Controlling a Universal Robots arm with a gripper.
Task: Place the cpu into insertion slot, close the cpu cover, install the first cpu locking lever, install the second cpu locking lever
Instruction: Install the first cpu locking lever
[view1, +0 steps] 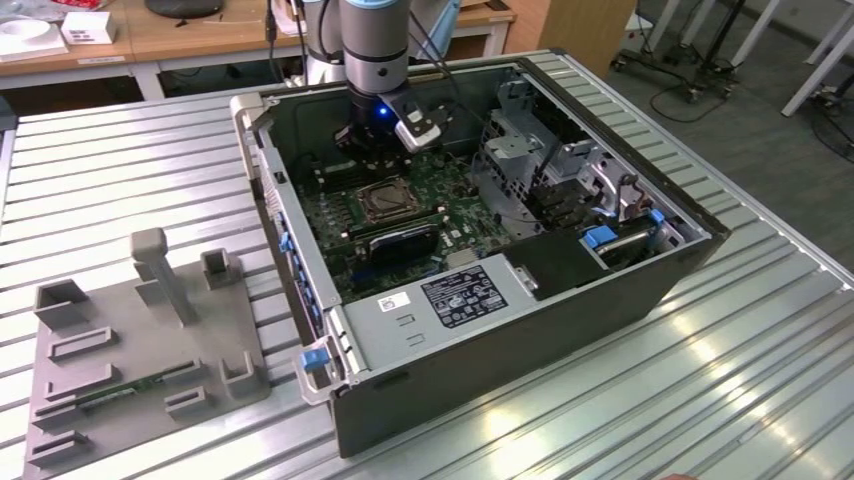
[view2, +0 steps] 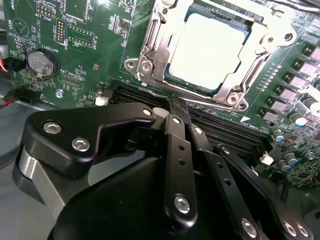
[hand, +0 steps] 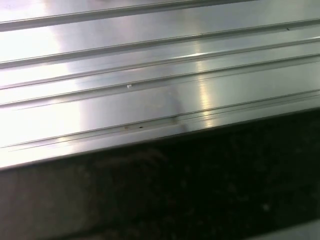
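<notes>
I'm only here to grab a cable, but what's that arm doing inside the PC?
A Universal Robots arm reaches into an open computer case that stands on a slatted metal table. Its gripper hovers over the motherboard's memory slots, right beside the insertion slot. The cpu already lies in that slot, and the cpu cover appears to be down around it.
</notes>
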